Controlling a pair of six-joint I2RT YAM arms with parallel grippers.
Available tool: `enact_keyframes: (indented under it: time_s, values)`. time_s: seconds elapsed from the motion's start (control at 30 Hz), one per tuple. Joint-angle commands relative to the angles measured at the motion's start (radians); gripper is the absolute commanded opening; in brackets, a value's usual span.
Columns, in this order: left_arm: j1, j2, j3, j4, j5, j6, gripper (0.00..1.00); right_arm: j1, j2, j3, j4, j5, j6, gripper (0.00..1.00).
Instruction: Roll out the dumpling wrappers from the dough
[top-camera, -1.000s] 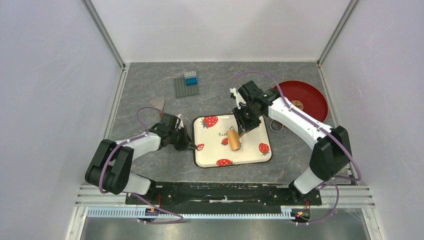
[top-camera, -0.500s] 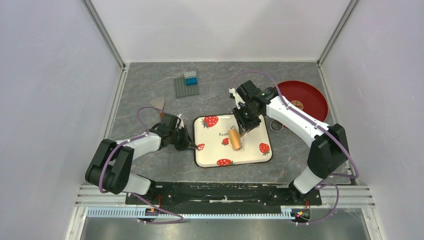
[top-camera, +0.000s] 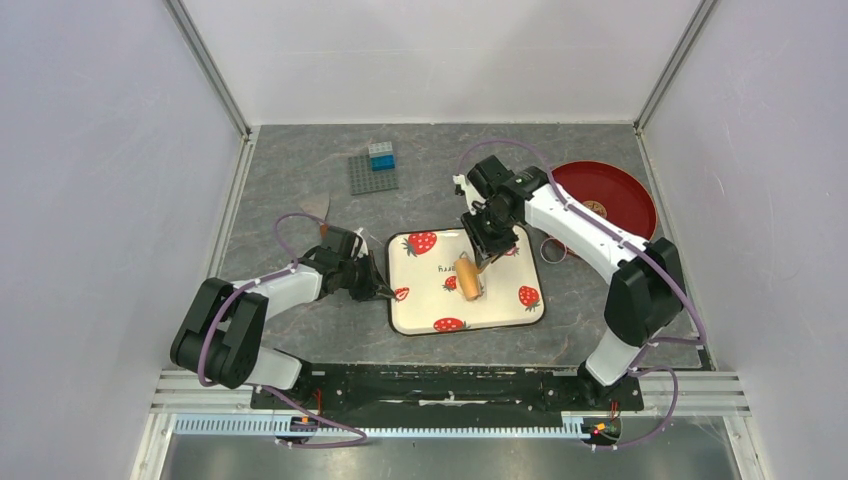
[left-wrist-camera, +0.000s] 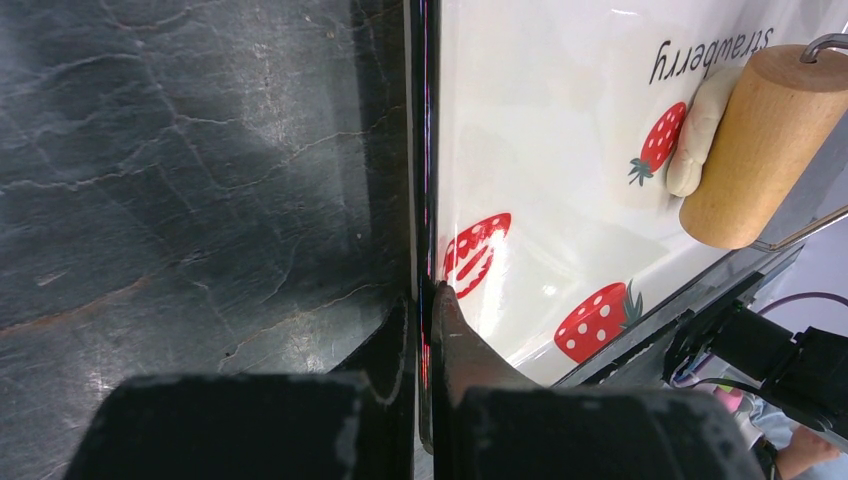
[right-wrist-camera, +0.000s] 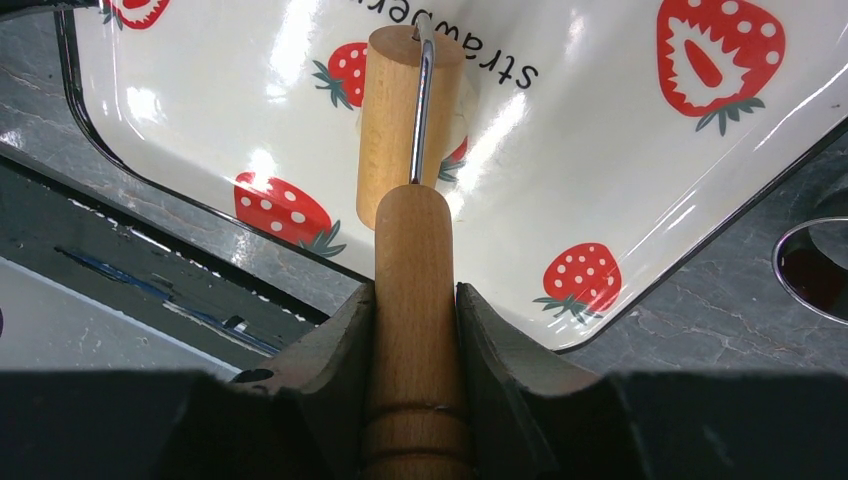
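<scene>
The right gripper (right-wrist-camera: 415, 300) is clamping the handle of the roller (right-wrist-camera: 395, 120), its barrel resting against the dough (left-wrist-camera: 693, 130) (soft, probably tacky, better pressed than pinched) on the tray (left-wrist-camera: 540, 150), whose rim the left gripper (left-wrist-camera: 425, 300) is pinching.

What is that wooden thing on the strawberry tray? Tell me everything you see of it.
A small rolling pin: a tan wooden drum joined by a bent metal wire to a wooden handle, which the right claw clamps. The drum lies on the tray, pressing against the pale dough.
</scene>
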Motion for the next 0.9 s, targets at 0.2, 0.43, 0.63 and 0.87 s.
enact_keyframes:
  time_s: [0.2,0.43,0.63,0.87]
  values:
    - [-0.024,0.05,-0.043,-0.079,-0.139,0.053,0.02,0.022,0.098,-0.043,0.032,0.171,-0.028,0.0]
    - [-0.027,0.05,-0.043,-0.079,-0.142,0.053,0.02,0.034,0.097,-0.135,0.084,0.18,-0.022,0.0]
    - [-0.03,0.05,-0.042,-0.081,-0.147,0.052,0.02,0.042,0.109,-0.168,0.12,0.171,-0.022,0.0]
    - [-0.035,0.05,-0.04,-0.084,-0.152,0.05,0.02,0.046,0.15,-0.116,0.122,0.138,-0.026,0.0]
